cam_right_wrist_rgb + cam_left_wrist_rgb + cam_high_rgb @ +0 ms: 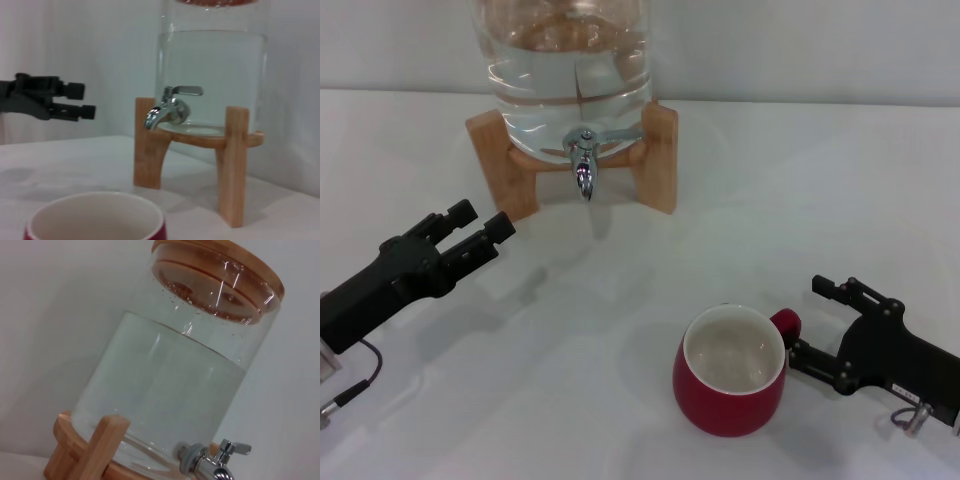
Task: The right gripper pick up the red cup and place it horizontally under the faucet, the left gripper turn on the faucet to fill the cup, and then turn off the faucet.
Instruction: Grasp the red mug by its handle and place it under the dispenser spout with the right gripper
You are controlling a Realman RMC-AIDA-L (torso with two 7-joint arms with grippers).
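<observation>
Red cup [729, 386] stands upright on the white tabletop [570, 400] — right claw [802, 320] spread around its handle. Left claw [485, 223] hangs released, well left of the faucet [584, 160].

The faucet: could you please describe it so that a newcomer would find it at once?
Find the big clear water jar on its wooden stand at the table's far side. The faucet juts from the jar's base, between the stand's legs. It is the only shiny chrome part, with a sideways lever.
</observation>
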